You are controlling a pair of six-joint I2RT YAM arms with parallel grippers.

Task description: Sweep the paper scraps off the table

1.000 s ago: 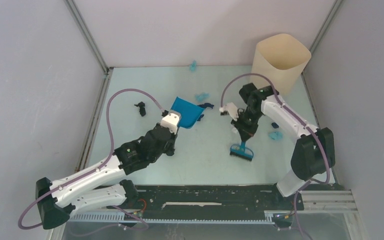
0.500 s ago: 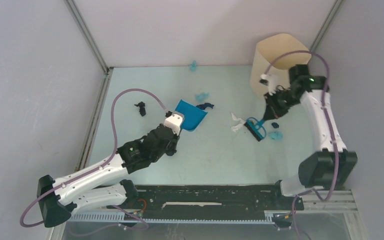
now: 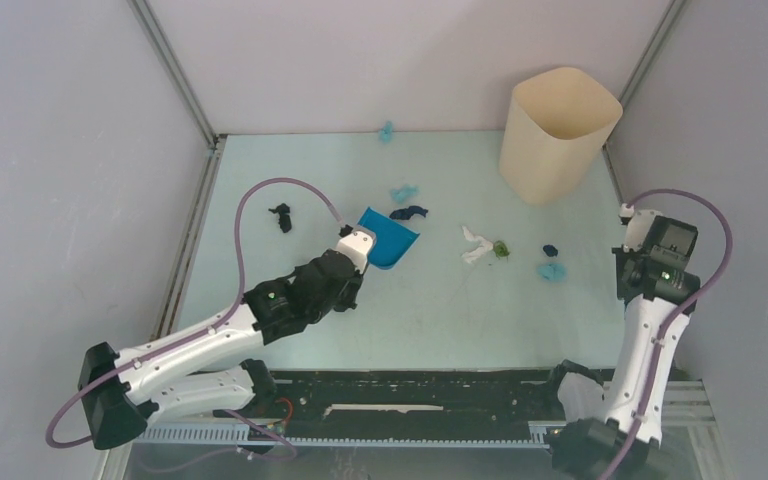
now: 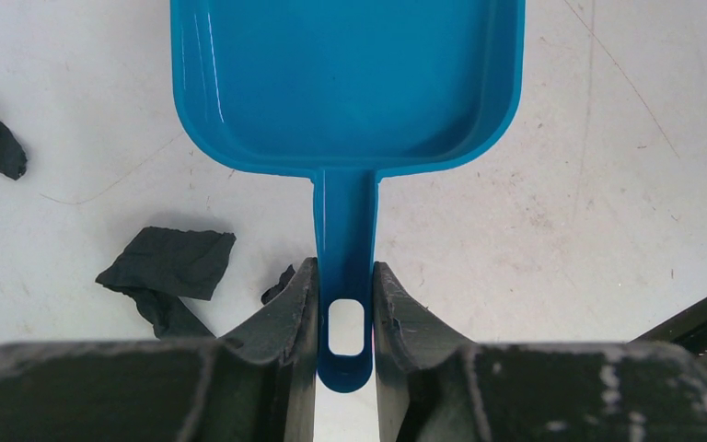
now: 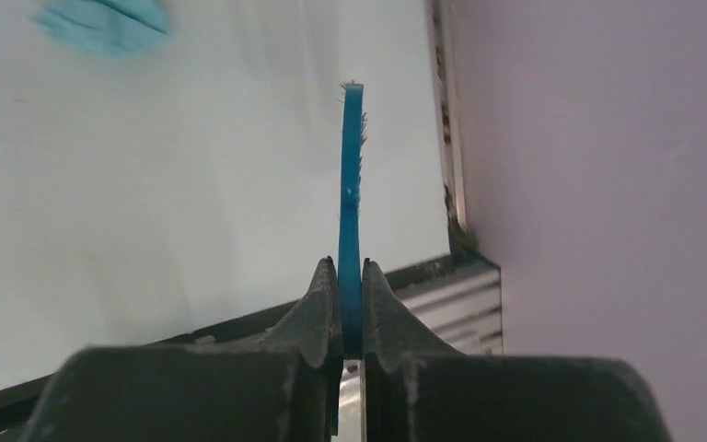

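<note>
The table [image 3: 440, 310] holds several paper scraps: light blue [image 3: 403, 192], dark navy [image 3: 412, 211], black [image 3: 281, 215], white [image 3: 476, 245], greenish [image 3: 501, 249], light blue [image 3: 551, 270]. My left gripper [image 3: 363, 252] is shut on the handle of the blue dustpan [image 3: 391, 238], which is held tilted above the table just front-left of the navy scrap. In the left wrist view the left gripper [image 4: 345, 276] clamps the dustpan [image 4: 345, 83], with dark scraps [image 4: 170, 267] beside it. My right gripper [image 3: 653, 262] is at the right edge. In the right wrist view the right gripper [image 5: 350, 269] is shut on the blue hand brush [image 5: 351, 184], seen edge-on.
A tall beige bin [image 3: 558, 135] stands at the back right corner. One light blue scrap [image 3: 386, 130] lies against the back wall. Metal rails [image 3: 192, 230] edge the table. The right wall [image 5: 608, 166] is close beside the brush.
My right arm has swung the brush from mid-table to the far right edge, leaving the white and greenish scraps exposed. My left arm has shifted the dustpan slightly to the right.
</note>
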